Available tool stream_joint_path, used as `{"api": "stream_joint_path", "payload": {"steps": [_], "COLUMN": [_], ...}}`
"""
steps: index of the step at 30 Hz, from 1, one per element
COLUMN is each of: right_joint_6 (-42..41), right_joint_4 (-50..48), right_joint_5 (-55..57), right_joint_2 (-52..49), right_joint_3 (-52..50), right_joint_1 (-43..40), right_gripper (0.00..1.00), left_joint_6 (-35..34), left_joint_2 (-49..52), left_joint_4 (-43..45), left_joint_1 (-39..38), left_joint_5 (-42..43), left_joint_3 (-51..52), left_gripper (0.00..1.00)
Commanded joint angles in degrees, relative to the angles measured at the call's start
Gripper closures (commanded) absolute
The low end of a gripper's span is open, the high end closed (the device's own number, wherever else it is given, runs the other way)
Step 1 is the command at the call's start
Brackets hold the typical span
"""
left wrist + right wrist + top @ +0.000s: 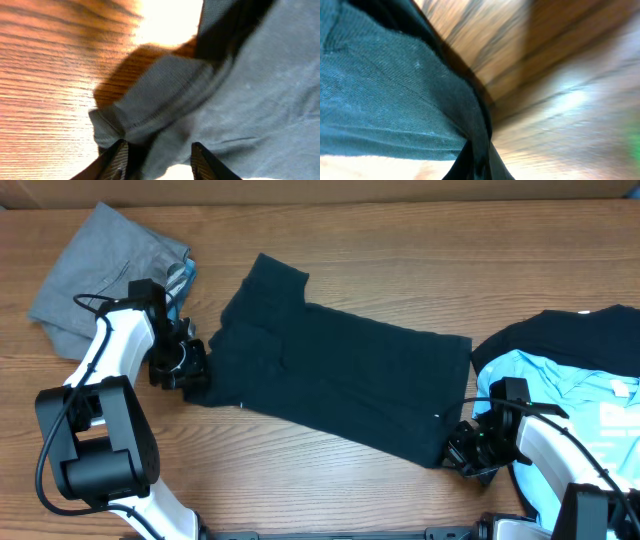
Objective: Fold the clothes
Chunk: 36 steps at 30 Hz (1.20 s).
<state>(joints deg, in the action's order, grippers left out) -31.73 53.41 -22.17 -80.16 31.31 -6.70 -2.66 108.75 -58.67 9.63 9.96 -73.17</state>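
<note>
The wooden table (400,240) takes up pretty much the whole overhead view, and the navy T-shirt (330,375) is spread out flat across the middle of it, slanting from upper left down to lower right. Off in the far left corner there's a rumpled grey garment (100,265), close to the shirt. Over on the right edge a light-blue tee (560,395) sits with a black garment (580,330) bunched just behind it. The left gripper (195,375) is down at the shirt's left edge. In its wrist view the two fingers (117,155) stand partway apart with a folded bit of hem sitting in the gap, though it's hard to tell if the pads actually press on the cloth. The right gripper (462,452) is at the shirt's lower right corner, jaws closed all the way, and its wrist view shows the dark fabric edge pinched right between them. There's a tiny white speck (443,416) on the shirt near that corner.
</note>
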Motion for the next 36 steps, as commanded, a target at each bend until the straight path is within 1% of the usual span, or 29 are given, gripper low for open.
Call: {"api": "stream_joint_path", "payload": {"steps": [1,3,6,10,12,13,14,15,17,20,23,28,31,32,33,36], "right_joint_6": [0.02,0.02,0.02,0.02,0.02,0.02,0.02,0.02,0.02,0.02,-0.02,-0.02,-0.02,-0.02,-0.02,-0.22], "right_joint_4": [0.28,0.31,0.28,0.28,0.35,0.46,0.52,0.61,2.84,4.35,5.29,7.06,7.87,7.82,7.76,7.65], "right_joint_5": [4.79,4.81,4.81,4.81,4.81,4.83,4.83,4.83,4.79,4.79,4.74,3.21,3.04,3.04,3.06,3.1], "right_joint_2": [-0.33,-0.33,-0.33,-0.33,-0.33,-0.33,-0.33,-0.33,-0.33,-0.33,-0.33,-0.33,-0.33,-0.33,-0.31,-0.22], "right_joint_3": [2.32,2.32,2.32,2.32,2.32,2.32,2.32,2.32,2.32,2.32,2.32,2.32,2.32,2.32,2.34,3.3], "right_joint_1": [0.22,0.22,0.22,0.22,0.22,0.22,0.22,0.22,0.22,0.22,0.22,0.22,0.24,0.22,0.22,0.2], "right_gripper": [0.96,0.96,0.96,0.96,0.96,0.96,0.96,0.96,0.96,0.96,0.96,0.94,0.88,0.86,0.81,0.71], "left_joint_6": [1.42,1.42,1.4,1.4,1.4,1.4,1.36,1.36,-1.6,-3.85,-5.27,-5.75,-6.67,-6.8,-6.8,-6.32], "left_joint_2": [-1.2,-1.2,-1.2,-1.18,-1.18,-1.18,-1.18,-1.2,-1.2,-1.29,-1.31,-1.31,-1.31,-1.31,-1.31,-1.38], "left_joint_4": [0.98,2.6,5.09,9.35,10.03,9.73,9.07,8.44,5.49,3.8,2.64,-0.13,-1.29,-1.29,-1.29,-1.49], "left_joint_1": [0.11,0.11,0.11,0.09,0.11,0.11,0.22,0.31,1.36,3.13,5.7,9.53,11.58,12.0,12.24,12.31], "left_joint_5": [-1.38,-1.36,-0.7,4.09,3.54,2.58,1.42,0.72,-4.57,-8.09,-8.94,-8.92,-8.85,-8.46,-8.24,-6.73], "left_joint_3": [2.08,3.28,5.18,8.94,10.19,10.47,10.49,10.49,10.47,10.4,10.4,10.38,10.38,10.36,10.25,9.16], "left_gripper": [0.52,0.48,0.45,0.43,0.68,0.9,0.96,0.96,0.96,0.96,0.96,0.96,0.96,0.94,0.9,0.75]}}
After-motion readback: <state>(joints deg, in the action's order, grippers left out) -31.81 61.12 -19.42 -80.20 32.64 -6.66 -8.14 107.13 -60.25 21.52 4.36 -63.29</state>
